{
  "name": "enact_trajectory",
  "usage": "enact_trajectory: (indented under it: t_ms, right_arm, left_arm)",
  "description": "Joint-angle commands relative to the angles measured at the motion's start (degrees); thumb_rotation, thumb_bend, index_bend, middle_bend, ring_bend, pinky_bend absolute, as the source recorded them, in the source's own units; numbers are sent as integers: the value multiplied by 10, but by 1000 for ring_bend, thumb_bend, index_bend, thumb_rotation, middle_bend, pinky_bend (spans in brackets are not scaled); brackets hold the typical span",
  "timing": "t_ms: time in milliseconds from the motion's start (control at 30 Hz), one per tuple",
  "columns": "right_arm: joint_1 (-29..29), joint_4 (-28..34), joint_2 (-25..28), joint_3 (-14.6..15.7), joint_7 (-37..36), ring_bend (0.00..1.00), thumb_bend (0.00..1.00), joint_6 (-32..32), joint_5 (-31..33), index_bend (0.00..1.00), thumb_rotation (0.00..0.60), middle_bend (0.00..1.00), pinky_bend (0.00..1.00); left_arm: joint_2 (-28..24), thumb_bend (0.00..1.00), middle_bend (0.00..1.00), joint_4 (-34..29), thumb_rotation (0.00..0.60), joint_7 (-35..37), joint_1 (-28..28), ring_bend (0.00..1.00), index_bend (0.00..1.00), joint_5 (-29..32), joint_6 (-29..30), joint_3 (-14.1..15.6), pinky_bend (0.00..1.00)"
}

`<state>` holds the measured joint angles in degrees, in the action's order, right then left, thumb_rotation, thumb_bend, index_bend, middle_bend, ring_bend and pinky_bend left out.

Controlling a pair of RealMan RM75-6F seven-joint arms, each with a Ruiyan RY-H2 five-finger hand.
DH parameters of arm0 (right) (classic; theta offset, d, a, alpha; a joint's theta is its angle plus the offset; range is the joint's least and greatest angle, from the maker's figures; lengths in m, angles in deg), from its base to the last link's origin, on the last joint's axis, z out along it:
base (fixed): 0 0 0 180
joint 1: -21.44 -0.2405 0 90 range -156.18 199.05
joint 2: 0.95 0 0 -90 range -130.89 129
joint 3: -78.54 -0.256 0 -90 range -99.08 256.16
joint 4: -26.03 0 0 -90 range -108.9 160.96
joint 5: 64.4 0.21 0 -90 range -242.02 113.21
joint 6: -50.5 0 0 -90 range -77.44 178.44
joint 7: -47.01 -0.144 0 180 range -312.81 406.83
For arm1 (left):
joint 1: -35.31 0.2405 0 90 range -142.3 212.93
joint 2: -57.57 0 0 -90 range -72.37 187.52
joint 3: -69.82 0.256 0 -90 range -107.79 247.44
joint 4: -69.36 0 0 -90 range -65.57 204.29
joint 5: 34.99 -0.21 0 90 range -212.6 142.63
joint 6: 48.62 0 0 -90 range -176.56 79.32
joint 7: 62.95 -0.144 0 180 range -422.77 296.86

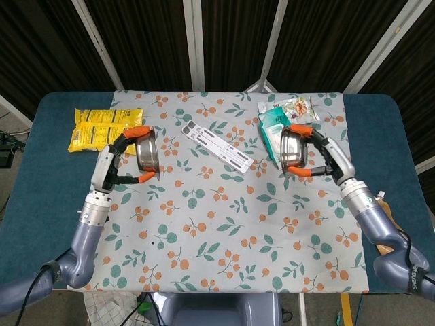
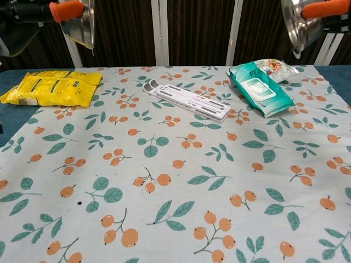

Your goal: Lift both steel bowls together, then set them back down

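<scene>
My left hand [image 1: 121,157] grips one steel bowl [image 1: 146,152] high above the floral cloth, tipped on its side with the opening facing inward. In the chest view that bowl [image 2: 81,24] shows at the top left with an orange fingertip [image 2: 66,9] over its rim. My right hand [image 1: 325,155] holds the other steel bowl [image 1: 292,147] at about the same height, also tipped toward the middle. That second bowl [image 2: 296,22] appears at the top right of the chest view, an orange fingertip [image 2: 323,9] across it.
A yellow snack bag [image 1: 105,129] lies at the far left, a white folded stand [image 1: 219,145] in the middle back, a teal wipes pack [image 1: 275,132] and a snack packet [image 1: 301,109] at the back right. A brown sachet [image 1: 382,234] lies under the right forearm.
</scene>
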<state>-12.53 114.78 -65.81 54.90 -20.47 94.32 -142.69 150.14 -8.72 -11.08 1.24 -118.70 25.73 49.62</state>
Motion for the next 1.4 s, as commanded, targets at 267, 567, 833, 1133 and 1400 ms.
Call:
enact_trajectory:
  t_ms: [267,567,833,1133,1400]
  right_arm:
    - [-48,26,-47,1,-11,401,82,-12,-7,373,600,308,46]
    - [-66,44,-70,6,49,401,83,-13,36,373,600,308,46]
    - [-75,56,-88,8,76,406,82,-14,63,374,600,308,46]
    - [-88,83,-105,-10,97,411,82,-12,114,378,600,308,46]
    - [-100,111,-112,-14,139,411,82,-13,150,378,600,308,46]
  left_arm:
    - [92,29,236,73,600,-2,-29,225,370,-26,35,19,398]
    - [135,27,237,108,600,-10,-42,225,371,-36,62,22,398]
    - [180,26,236,142,600,-48,-60,225,372,-61,92,30,398]
    - [221,25,234,192,600,-55,-70,225,374,-72,110,44,398]
    - [242,24,221,229,600,-53,-78,219,377,-81,133,43,397]
